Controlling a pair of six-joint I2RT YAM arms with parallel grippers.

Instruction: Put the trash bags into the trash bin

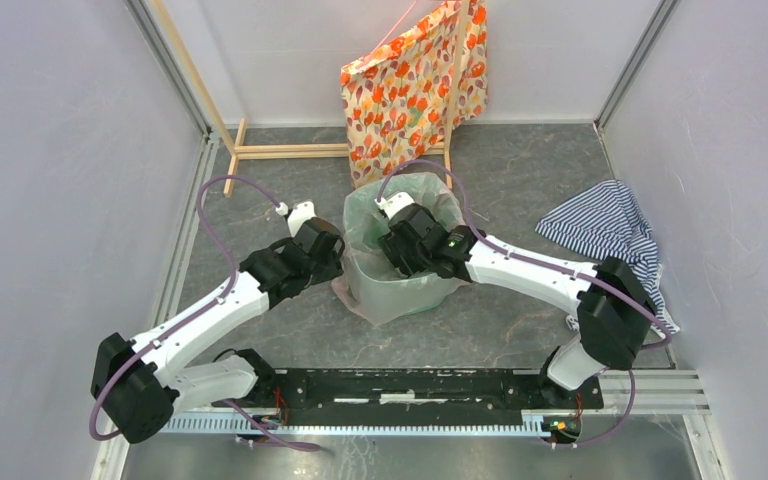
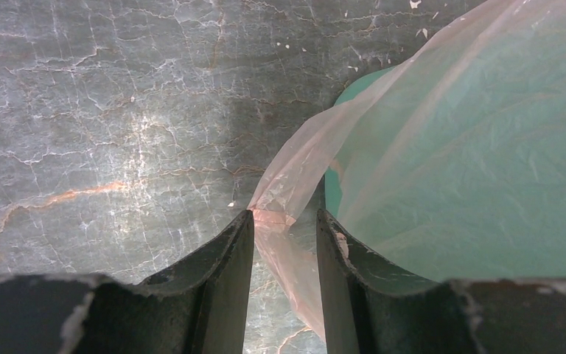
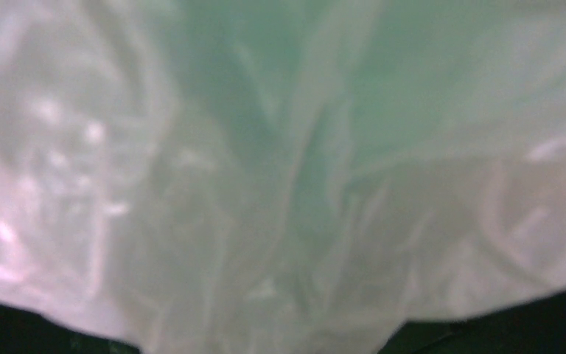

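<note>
mint-green trash bin [image 1: 410,292] stands mid-frame on the table [image 1: 530,170], a translucent trash bag [image 2: 449,147] draped over its rim. left pincer [image 2: 286,217] partly spread, a bag fold lying between its fingers. right pincer [image 1: 401,238] is inside the bin; its state cannot be told.

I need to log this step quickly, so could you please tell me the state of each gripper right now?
Left gripper: open, trash bag edge between its jaws, not clamped.
Right gripper: inside the trash bin, state cannot be told.
</note>
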